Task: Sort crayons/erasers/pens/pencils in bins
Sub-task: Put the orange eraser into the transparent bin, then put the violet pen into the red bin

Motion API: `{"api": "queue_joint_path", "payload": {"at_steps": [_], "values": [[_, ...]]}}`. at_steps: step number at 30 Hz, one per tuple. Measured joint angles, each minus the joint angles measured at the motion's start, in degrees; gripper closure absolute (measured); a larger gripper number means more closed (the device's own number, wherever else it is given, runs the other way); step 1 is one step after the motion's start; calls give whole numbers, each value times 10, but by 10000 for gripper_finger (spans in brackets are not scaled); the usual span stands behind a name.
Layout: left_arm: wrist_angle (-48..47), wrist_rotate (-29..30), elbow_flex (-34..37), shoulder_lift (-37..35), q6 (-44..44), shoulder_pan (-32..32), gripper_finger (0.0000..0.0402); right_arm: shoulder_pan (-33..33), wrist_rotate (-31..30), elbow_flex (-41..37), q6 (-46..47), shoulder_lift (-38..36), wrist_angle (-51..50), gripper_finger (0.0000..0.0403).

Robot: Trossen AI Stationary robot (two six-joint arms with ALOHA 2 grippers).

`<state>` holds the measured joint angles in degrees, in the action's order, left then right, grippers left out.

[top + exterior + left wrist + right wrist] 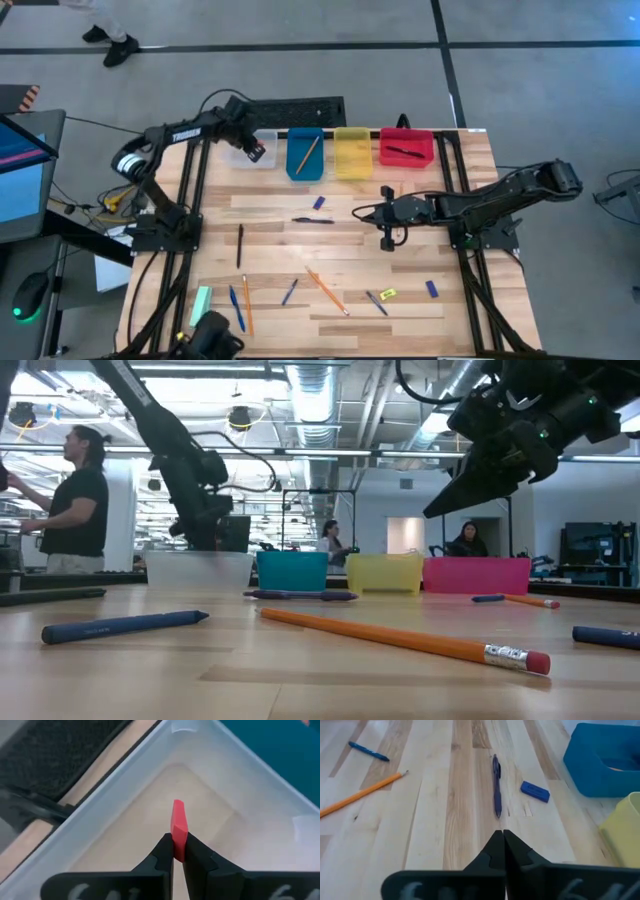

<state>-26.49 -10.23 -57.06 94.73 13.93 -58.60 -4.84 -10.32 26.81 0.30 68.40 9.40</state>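
pencil (400, 639) lies nearest on table (480, 300) | left gripper (178, 851) jaws clenched on red eraser (178, 822), over clear bin (260, 795) | right gripper (503, 840) jaws closed, empty; blue pen (496, 785) just ahead, long axis in line with them

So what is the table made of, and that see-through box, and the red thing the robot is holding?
Table: looks like pale wood, with plank seams and grain showing.
Clear bin: probably plastic, frosted and smooth.
Red eraser, pinched in the left gripper jaws: likely rubber, a matte block.
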Motion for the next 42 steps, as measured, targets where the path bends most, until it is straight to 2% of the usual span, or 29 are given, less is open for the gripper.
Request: {"api": "queue_joint_path", "payload": {"at_steps": [5, 20, 27, 31, 42], "values": [[-2, -13, -14, 24, 1, -3, 387, 0, 0, 0, -2, 0, 0, 396], [-19, -9, -15, 24, -1, -3, 313, 0, 0, 0, -4, 0, -4, 397], [-40, 50, -15, 24, 0, -2, 281, 1, 0, 0, -4, 0, -4, 399], [-36, 80, -15, 16, 6, -2, 279, 1, 0, 0, -4, 0, -4, 396], [-37, 81, -15, -84, 14, 29, 294, 1, 0, 0, -4, 0, -6, 396]]}}
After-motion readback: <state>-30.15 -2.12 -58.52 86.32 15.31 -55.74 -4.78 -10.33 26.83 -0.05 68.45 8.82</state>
